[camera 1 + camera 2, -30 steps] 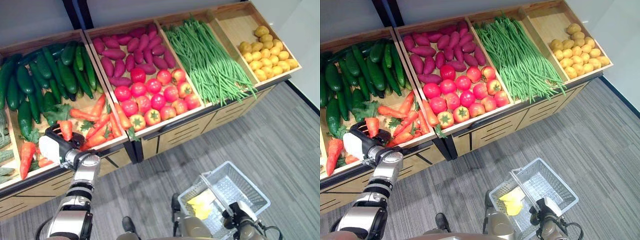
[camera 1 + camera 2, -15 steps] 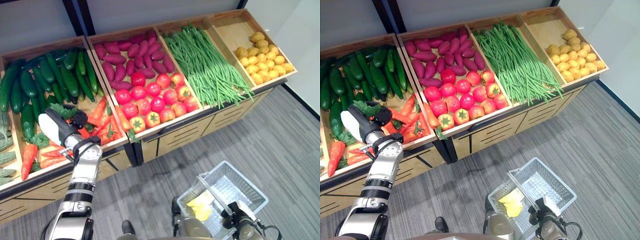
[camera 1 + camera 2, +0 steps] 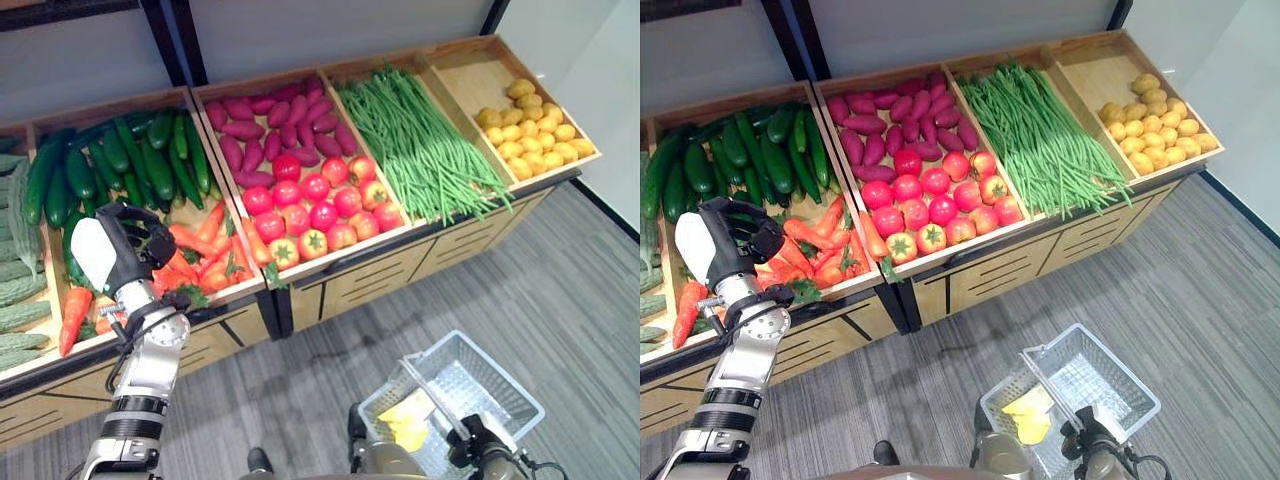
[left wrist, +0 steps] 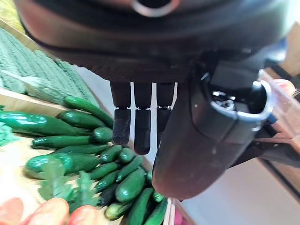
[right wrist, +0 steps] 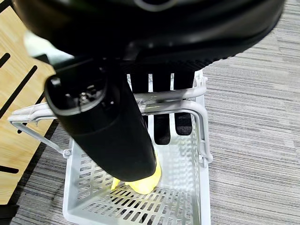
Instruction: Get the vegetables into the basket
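A long wooden display stand (image 3: pixel 330 285) is running along the wall, split into sloping bins. From the robot's left: a bin is holding dark cucumbers (image 3: pixel 130 160) at the back and carrots (image 3: pixel 200 245) with leafy tops at the front; the next is holding purple sweet potatoes (image 3: pixel 275 120) behind and red tomatoes (image 3: pixel 315 205) in front; the next is piled with green beans (image 3: pixel 420 140); the last is carrying yellow potatoes (image 3: pixel 535 120) along its right side. Pale ridged gourds (image 3: pixel 20 290) are lying at the far left edge. Above the grey carpet floor (image 3: pixel 560 280), well apart from the stand, a light grey plastic basket (image 3: pixel 500 385) is hanging from the right hand (image 5: pixel 154 89), with one yellow item (image 3: pixel 405 425) lying in its bottom. In the right wrist view the fingers (image 5: pixel 161 126) are curling under the basket's handle (image 5: pixel 187 96), clamped on it, thumb beside them. The left hand (image 3: pixel 120 250) is raised on an upright forearm over the carrot end of the first bin, white back facing the camera. In its wrist view the fingers (image 4: pixel 140 131) are curled closed towards the thumb, holding nothing, above the cucumbers and carrots.
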